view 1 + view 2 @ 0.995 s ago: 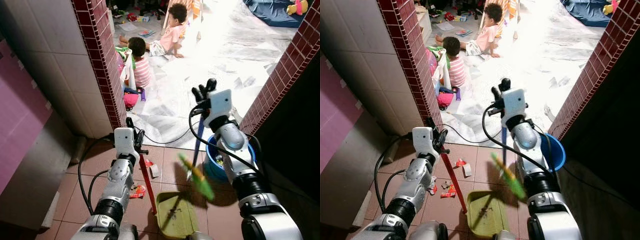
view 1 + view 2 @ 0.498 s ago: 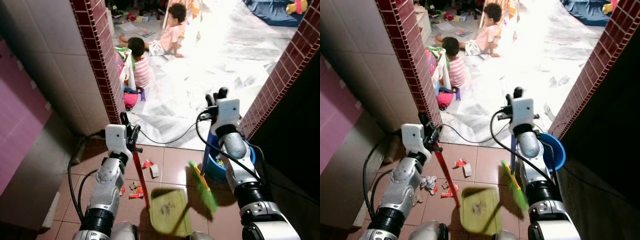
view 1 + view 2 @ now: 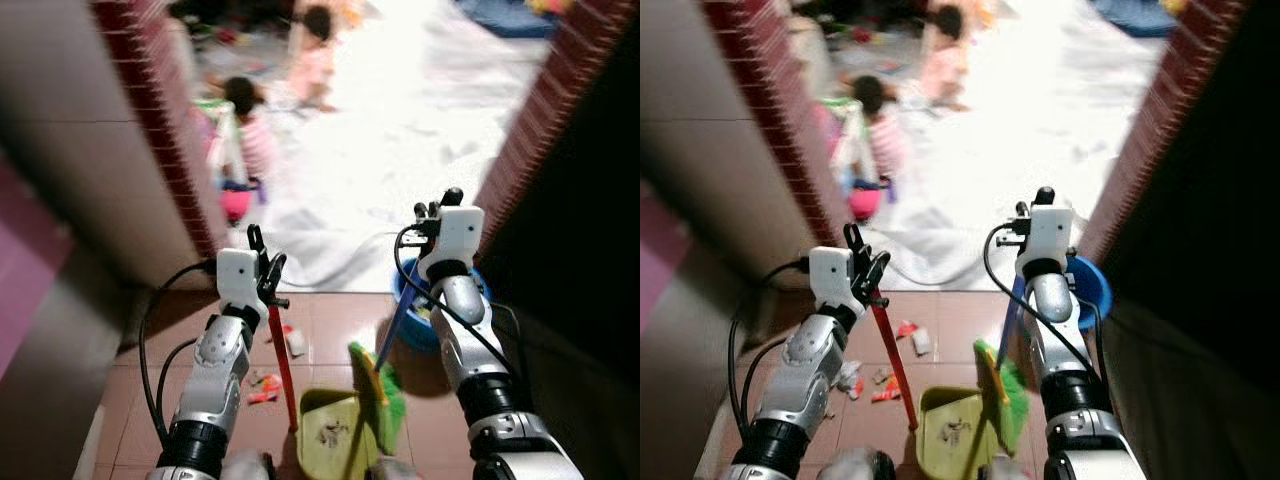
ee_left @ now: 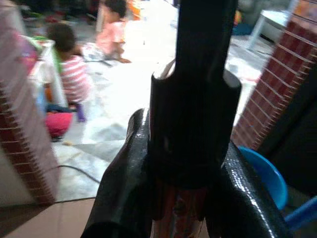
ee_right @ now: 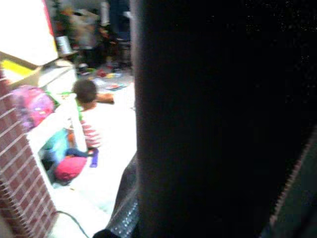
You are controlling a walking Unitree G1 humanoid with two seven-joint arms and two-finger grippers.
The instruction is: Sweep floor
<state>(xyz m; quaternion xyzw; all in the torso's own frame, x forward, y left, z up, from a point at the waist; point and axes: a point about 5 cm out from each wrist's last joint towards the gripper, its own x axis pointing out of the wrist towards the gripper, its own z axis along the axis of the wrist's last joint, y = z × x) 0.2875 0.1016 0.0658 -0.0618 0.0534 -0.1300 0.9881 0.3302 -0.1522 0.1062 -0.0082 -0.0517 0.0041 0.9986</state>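
Left eye view, lower centre: left gripper (image 3: 262,277) clamps the dustpan handle (image 3: 281,355); right gripper (image 3: 432,214) clamps the broom (image 3: 385,345). Keep dustpan (image 3: 330,435) flat; stroke scraps (image 3: 262,388) inward.

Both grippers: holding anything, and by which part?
Left gripper grips the top of the dustpan's red handle. Right gripper holds the broom's blue handle at its upper end.

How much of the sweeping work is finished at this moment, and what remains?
Done: some bits lie inside the yellow-green dustpan. In hand: the left gripper holds the dustpan's red handle, and the right gripper holds the blue-handled broom, whose green bristles are at the pan's edge. Left: red and white scraps lie on the brown tiles beside the pan.
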